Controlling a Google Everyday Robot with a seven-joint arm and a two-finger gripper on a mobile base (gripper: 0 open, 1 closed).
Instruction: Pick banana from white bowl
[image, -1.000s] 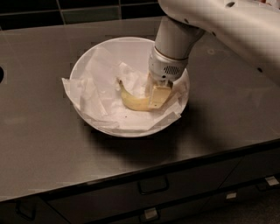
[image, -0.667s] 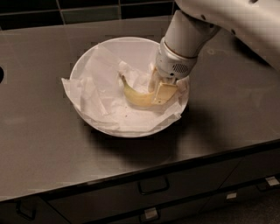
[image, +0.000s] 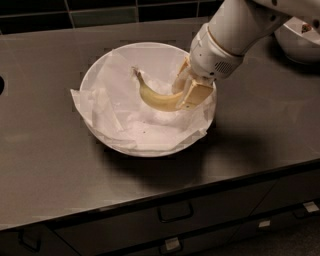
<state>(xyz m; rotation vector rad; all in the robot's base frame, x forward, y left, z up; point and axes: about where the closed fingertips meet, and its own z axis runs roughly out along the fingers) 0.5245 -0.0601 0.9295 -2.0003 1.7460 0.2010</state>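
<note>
No readable text or labels; gripper (image: 186, 96) inside white bowl (image: 125, 48) right side, gripping banana (image: 159, 100)

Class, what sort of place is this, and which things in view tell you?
Probably a kitchen: a dark countertop over handled drawers, a tiled wall behind, and the gripper at the white bowl, shut on the banana.

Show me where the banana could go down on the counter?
Free: the counter left of the white bowl, and the front strip between bowl and counter edge. Crowded: the bowl's right side, where the claw holds the banana, and the back right corner with a second bowl.
</note>
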